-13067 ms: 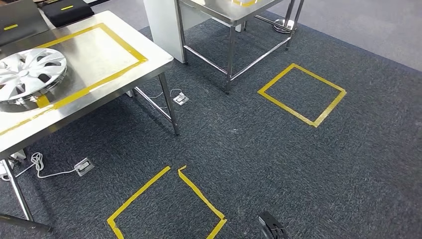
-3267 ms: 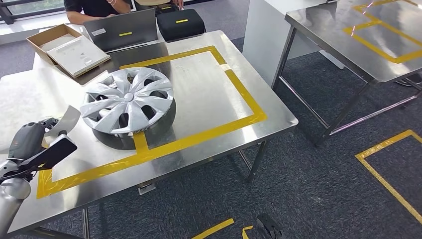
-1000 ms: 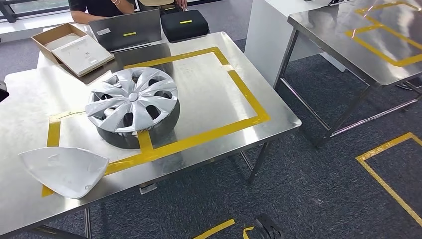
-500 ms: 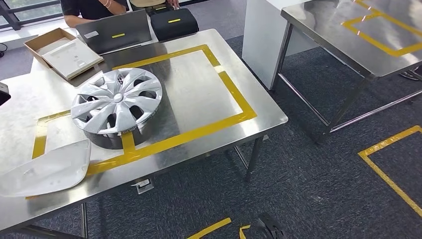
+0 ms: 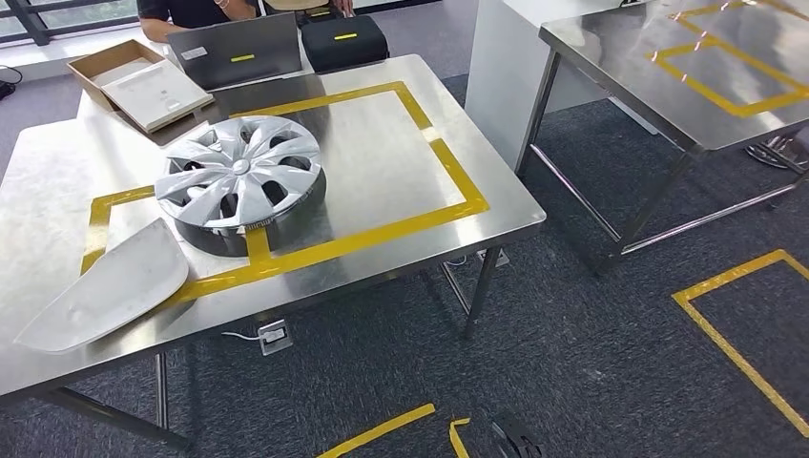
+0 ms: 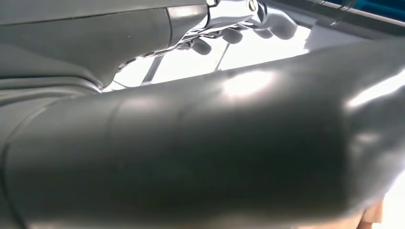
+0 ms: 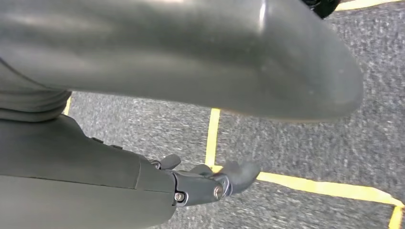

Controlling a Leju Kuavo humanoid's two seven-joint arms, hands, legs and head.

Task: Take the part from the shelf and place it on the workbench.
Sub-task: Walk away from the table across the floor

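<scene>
The part (image 5: 105, 286), a pale grey curved panel, lies flat on the steel workbench (image 5: 382, 172) near its front left corner, partly over the yellow tape outline. No hand touches it. In the left wrist view my left hand (image 6: 191, 143) shows a thick grey thumb and curved fingers (image 6: 267, 26) against a bright background, with nothing in them. My right hand (image 7: 167, 57) hangs over the dark carpet, its fingers (image 7: 224, 179) loosely apart and holding nothing.
A silver hubcap (image 5: 238, 181) on a dark ring sits beside the part inside the tape outline. A laptop (image 5: 234, 52), black case (image 5: 343, 40) and cardboard box (image 5: 138, 81) stand at the far edge, with a person behind. A second steel table (image 5: 668, 67) is at right. Yellow floor squares (image 5: 735, 334) mark the carpet.
3.3 s ago my left hand was just in view at the left edge, with the part already on the workbench; now the part lies there on its own and the hand has left the head view. The view has shifted slightly.
</scene>
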